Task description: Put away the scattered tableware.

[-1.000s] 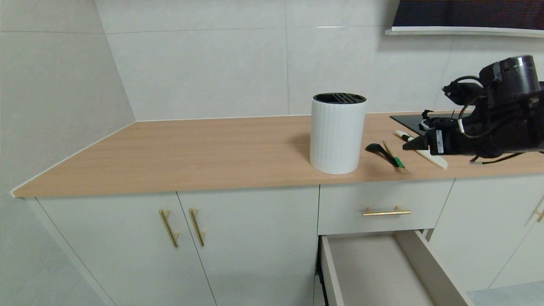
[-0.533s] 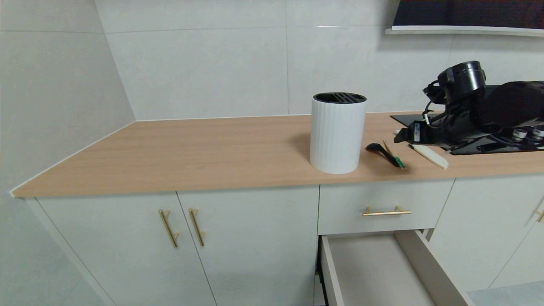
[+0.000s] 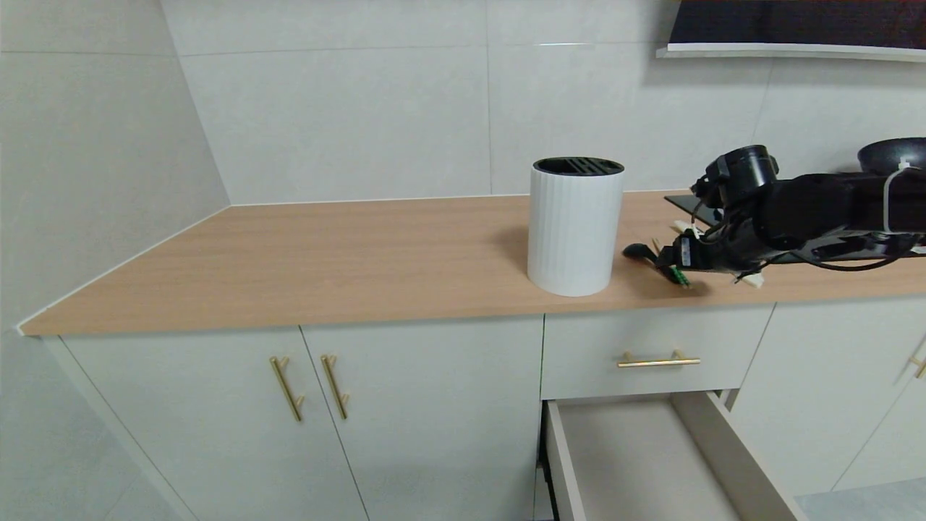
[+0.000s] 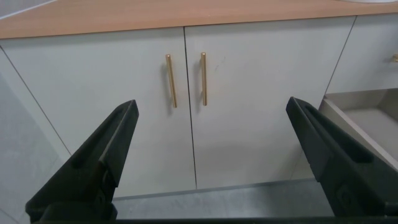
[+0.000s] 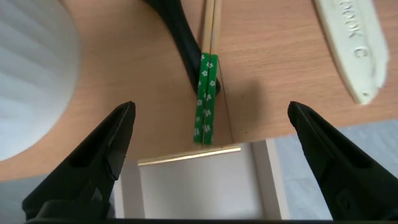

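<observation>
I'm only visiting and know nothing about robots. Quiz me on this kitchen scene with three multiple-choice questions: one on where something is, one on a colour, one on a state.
1. The chopsticks lie:
A on the floor
B on the counter beside the black spoon
C on a plate

2. Their patterned ends are:
A red
B blue
C green

3. The lower drawer is:
A pulled out
B shut
C missing

Answers:
1. B, the right wrist view shows them flat on the wood next to the spoon's handle.
2. C, the ends are green with small flowers.
3. A, its bare inside shows in the head view.
</observation>
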